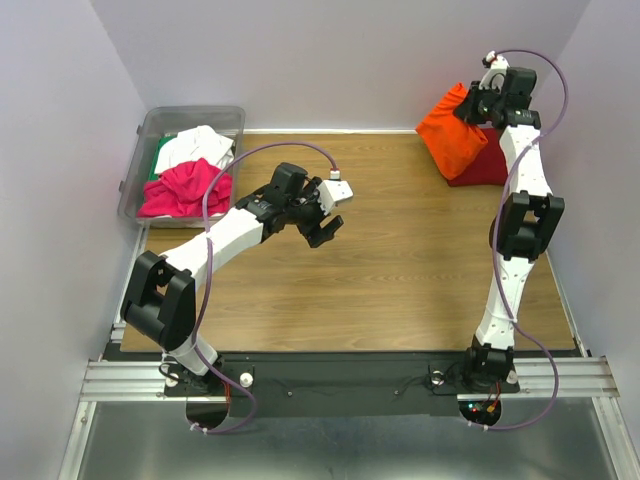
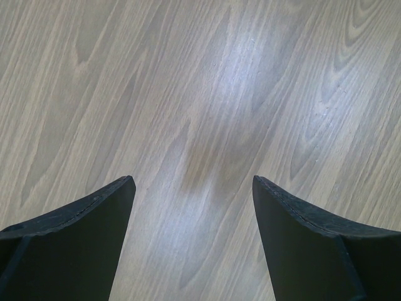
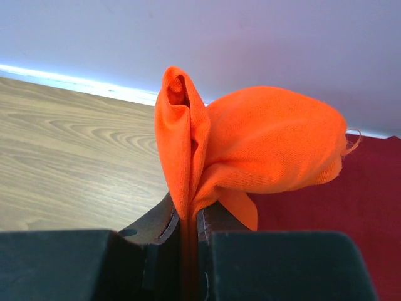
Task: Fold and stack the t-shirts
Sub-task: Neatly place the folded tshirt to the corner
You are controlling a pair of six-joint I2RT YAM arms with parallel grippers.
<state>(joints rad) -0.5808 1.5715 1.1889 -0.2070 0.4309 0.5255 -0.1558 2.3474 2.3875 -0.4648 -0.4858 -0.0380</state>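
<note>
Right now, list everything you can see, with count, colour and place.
orange t-shirt: one, bright orange, far right corner, lifted
dark red t-shirt: one, dark red, beneath the orange t-shirt
magenta t-shirt: one, magenta, in the bin
white t-shirt: one, white, in the bin
green t-shirt: one, green, in the bin, mostly covered
bin: one, clear, far left corner
table: one, light wood
left gripper: one, black, open above the table
right gripper: one, black, shut on orange t-shirt
</note>
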